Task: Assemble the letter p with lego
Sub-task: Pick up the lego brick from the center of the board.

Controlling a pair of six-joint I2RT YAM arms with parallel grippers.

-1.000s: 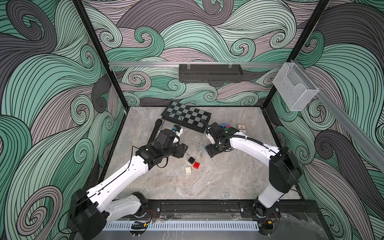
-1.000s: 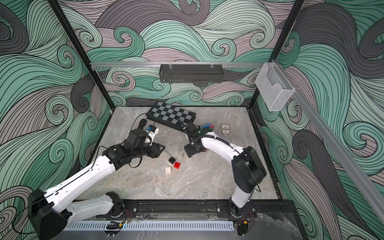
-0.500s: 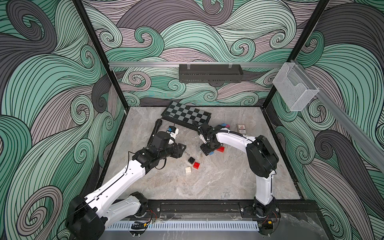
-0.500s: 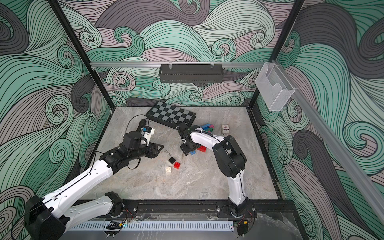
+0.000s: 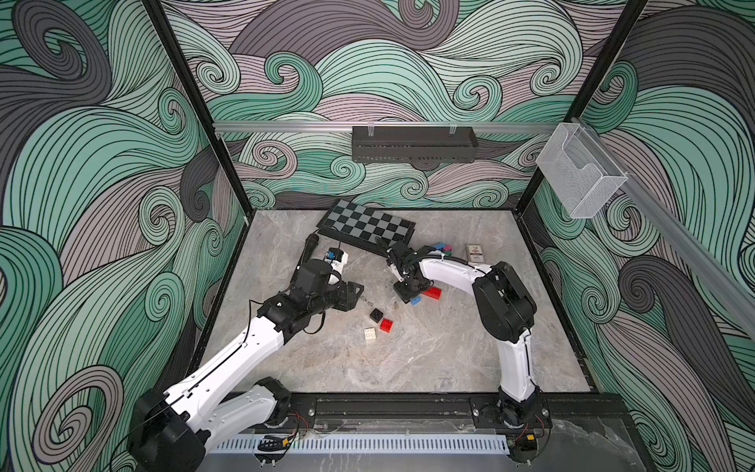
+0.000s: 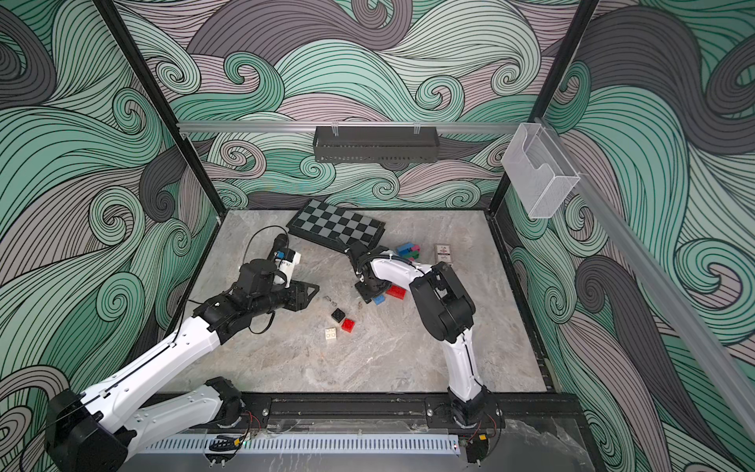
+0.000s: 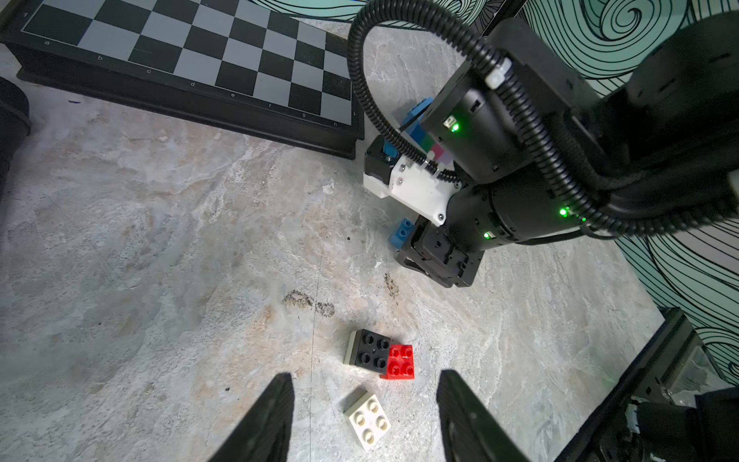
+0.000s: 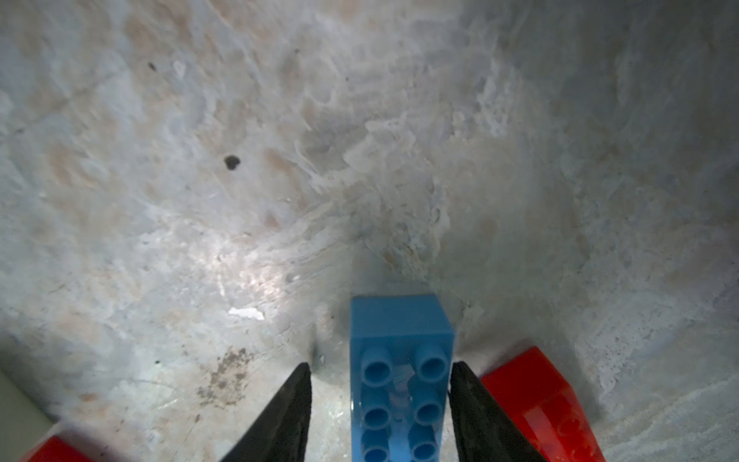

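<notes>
Pictured studs-up on the marble table (image 5: 408, 359): blue oblong brick (image 8: 400, 380), flanked by the fingers (image 8: 474, 404) of the right gripper (image 8: 382, 366), one finger against its side, the other just short of it, so parted and not yet clamped. Just beside it, a red oblong brick (image 8: 544, 400). Nearer the front edge, a loose trio: black brick (image 7: 370, 351) touching red square brick (image 7: 400, 362), cream brick (image 7: 368, 422) close by. Poised high, behind and to the left of that trio, the left gripper (image 7: 364, 374), spread wide and empty. Toward the back, more bricks (image 6: 408, 250) in blue, green and pink, heaped just beside a small card (image 6: 444, 253), near a chessboard (image 5: 365, 224)
</notes>
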